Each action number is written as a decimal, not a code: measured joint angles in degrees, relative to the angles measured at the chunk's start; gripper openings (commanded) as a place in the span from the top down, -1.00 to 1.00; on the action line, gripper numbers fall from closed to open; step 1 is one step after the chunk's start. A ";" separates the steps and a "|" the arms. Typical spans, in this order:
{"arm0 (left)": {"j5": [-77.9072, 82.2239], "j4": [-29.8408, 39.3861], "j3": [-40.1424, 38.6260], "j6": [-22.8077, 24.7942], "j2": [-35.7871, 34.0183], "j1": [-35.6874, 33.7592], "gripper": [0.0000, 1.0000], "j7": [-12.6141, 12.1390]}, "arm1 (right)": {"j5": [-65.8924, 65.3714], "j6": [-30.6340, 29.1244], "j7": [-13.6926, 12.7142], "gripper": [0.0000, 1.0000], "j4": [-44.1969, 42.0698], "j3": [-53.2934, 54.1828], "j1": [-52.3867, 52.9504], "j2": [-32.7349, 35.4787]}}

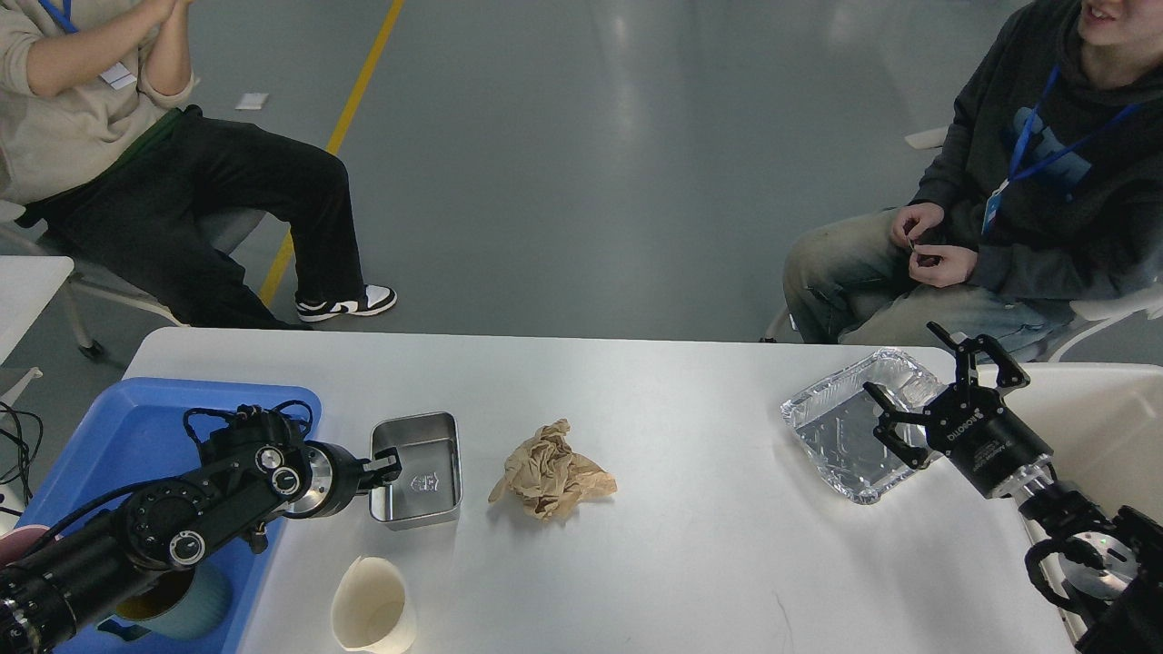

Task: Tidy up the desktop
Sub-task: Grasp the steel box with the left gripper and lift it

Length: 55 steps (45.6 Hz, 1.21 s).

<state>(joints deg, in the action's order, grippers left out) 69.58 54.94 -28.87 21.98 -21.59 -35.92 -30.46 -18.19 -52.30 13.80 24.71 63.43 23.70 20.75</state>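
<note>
Black jointed arms, silver-ringed round joint caps, looping black cables, white lettering on right gripper (945, 386) body

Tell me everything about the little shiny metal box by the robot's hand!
The metal box is a small, open rectangular tin with rounded corners, silvery and shiny, and looks empty. A small dark emblem marks its inner floor. It sits on the white desktop, beside the blue tray. The left gripper is pinching its left wall, lifting that side slightly.
</note>
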 measured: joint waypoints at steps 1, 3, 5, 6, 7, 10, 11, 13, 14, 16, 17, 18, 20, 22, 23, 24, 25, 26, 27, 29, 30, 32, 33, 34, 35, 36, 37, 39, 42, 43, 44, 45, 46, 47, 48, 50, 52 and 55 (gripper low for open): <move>-0.14 -0.26 0.00 0.00 0.11 -0.21 0.86 -0.20 | 0.00 0.00 0.00 -1.00 0.00 0.00 -0.02 0.00; -0.38 -0.69 0.00 0.06 0.23 -0.51 1.00 -0.43 | 0.00 0.00 0.00 -1.00 0.00 0.00 -0.04 0.00; -0.72 -1.12 0.00 0.40 0.25 -0.76 1.00 -0.63 | 0.00 0.00 0.00 -1.00 0.00 0.00 -0.06 0.00; -0.80 -1.20 0.00 0.51 0.25 -0.82 1.00 -0.67 | 0.00 0.00 0.00 -1.00 0.00 0.00 -0.06 0.00; -0.91 -1.28 0.00 0.66 0.23 -0.90 1.00 -0.71 | 0.00 0.00 0.00 -1.00 0.00 0.00 -0.06 0.00; -1.05 -1.36 0.01 1.27 0.15 -1.21 1.00 -1.01 | 0.00 0.00 0.00 -1.00 0.03 0.01 -0.06 0.00; -1.08 -1.36 -0.01 1.55 0.16 -1.29 1.00 -1.15 | 0.00 0.00 0.00 -1.00 0.08 0.01 -0.06 0.00; -1.19 -1.21 -0.23 2.43 0.17 -1.49 1.00 -1.67 | 0.00 0.00 0.00 -1.00 0.14 0.01 -0.06 0.00; -1.29 -0.97 -0.41 3.12 0.17 -1.66 1.00 -2.05 | 0.00 0.00 0.00 -1.00 0.15 0.01 -0.05 0.00; -1.88 -0.24 -0.83 5.00 -0.14 -2.33 1.00 -2.99 | 0.00 0.00 0.00 -1.00 0.17 0.00 -0.01 0.00; -2.31 0.19 -1.02 5.90 -0.46 -2.69 1.00 -3.40 | 0.00 0.00 0.00 -1.00 0.18 -0.01 0.00 0.01; -2.77 0.68 -1.22 6.81 -0.85 -3.09 1.00 -3.78 | 0.00 0.00 0.00 -1.00 0.18 -0.02 0.01 0.03; -4.68 2.66 -1.72 9.63 -2.71 -4.31 1.00 -4.80 | 0.00 0.00 0.00 -1.00 0.18 -0.04 0.02 0.05; -7.17 5.44 -2.25 13.20 -5.89 -5.97 1.00 -6.09 | -0.01 0.00 0.00 -1.00 0.18 -0.05 0.03 0.05; -8.34 6.74 -2.43 14.84 -7.45 -6.75 1.00 -6.66 | -0.01 0.00 0.00 -1.00 0.18 -0.05 0.03 0.05; -9.53 8.10 -2.54 16.54 -9.00 -7.55 1.00 -7.19 | -0.01 0.00 0.00 -1.00 0.18 -0.06 0.05 0.05; -10.76 9.53 -2.62 18.30 -10.55 -8.41 1.00 -7.66 | -0.01 0.00 0.00 -1.00 0.20 -0.08 0.06 0.05; -12.25 11.24 -2.66 20.47 -12.48 -9.55 1.00 -8.16 | 0.00 0.00 0.00 -1.00 0.23 -0.10 0.09 0.05; -13.40 12.55 -2.67 22.19 -14.10 -10.56 1.00 -8.51 | 0.00 0.00 0.00 -1.00 0.25 -0.11 0.13 0.05; -15.89 15.25 -2.78 26.03 -18.03 -13.28 1.00 -9.06 | 0.00 0.00 0.00 -1.00 0.26 -0.13 0.16 0.03; -16.96 16.25 -2.82 27.69 -19.82 -14.65 1.00 -9.22 | 0.00 0.00 -0.01 -1.00 0.26 -0.14 0.19 0.02; -19.52 18.00 -2.83 30.50 -23.62 -18.02 1.00 -9.41 | -0.01 0.00 -0.04 -1.00 0.27 -0.14 0.23 0.00; -20.72 18.49 -2.83 31.28 -25.19 -19.69 1.00 -9.50 | 0.00 0.00 -0.06 -1.00 0.28 -0.15 0.26 -0.02; -21.93 18.83 -2.82 31.84 -26.66 -21.47 1.00 -9.59 | 0.00 0.00 -0.07 -1.00 0.29 -0.16 0.30 -0.03; -23.14 19.04 -2.78 32.22 -28.04 -23.38 1.00 -9.69 | 0.00 0.00 -0.07 -1.00 0.31 -0.17 0.35 -0.03; -24.58 19.18 -2.67 32.52 -29.61 -25.79 1.00 -9.78 | 0.00 0.00 -0.08 -1.00 0.32 -0.19 0.40 -0.03; -25.69 19.20 -2.55 32.69 -30.75 -27.73 1.00 -9.84 | 0.00 0.00 -0.08 -1.00 0.33 -0.20 0.45 -0.03; -28.06 19.04 -2.28 32.90 -32.97 -32.08 1.00 -9.91 | 0.00 0.00 -0.08 -1.00 0.36 -0.23 0.50 -0.03; -30.74 18.03 -1.88 32.98 -35.46 -37.72 1.00 -9.95 | -0.01 0.00 -0.09 -1.00 0.47 -0.29 0.54 -0.03; -31.30 17.64 -1.80 33.00 -36.01 -39.03 1.00 -9.95 | 0.00 0.00 -0.10 -1.00 0.54 -0.31 0.54 -0.03; -31.72 17.22 -1.73 33.01 -36.47 -40.25 1.00 -9.96 | 0.00 0.00 -0.11 -1.00 0.59 -0.33 0.55 -0.03; -32.26 16.33 -1.65 33.02 -37.26 -42.21 1.00 -9.95 | 0.00 0.04 -0.15 -1.00 0.64 -0.38 0.55 -0.02; -32.39 16.02 -1.64 33.02 -37.51 -42.75 1.00 -9.96 | 0.00 0.06 -0.16 -1.00 0.66 -0.39 0.55 -0.01; -32.49 15.77 -1.63 33.02 -37.75 -43.14 1.00 -9.95 | -0.01 0.07 -0.17 -1.00 0.67 -0.40 0.55 0.01; -32.57 15.47 -1.62 33.03 -38.05 -43.46 1.00 -9.95 | 0.00 0.08 -0.17 -1.00 0.68 -0.41 0.55 0.03; -32.59 15.09 -1.61 33.03 -38.62 -43.65 1.00 -9.95 | 0.00 0.09 -0.17 -1.00 0.69 -0.45 0.56 0.06; -32.58 14.85 -1.61 33.03 -39.37 -43.64 1.00 -9.94 | 0.00 0.09 -0.18 -1.00 0.69 -0.48 0.56 0.07; -32.28 14.23 -1.61 33.03 -40.46 -43.05 1.00 -9.89 | 0.00 0.09 -0.23 -1.00 0.69 -0.55 0.56 0.08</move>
<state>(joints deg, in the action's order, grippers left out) 37.30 69.17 -30.49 55.01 -62.05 -78.98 -40.35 -18.19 -52.21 13.57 25.40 62.88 24.26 20.83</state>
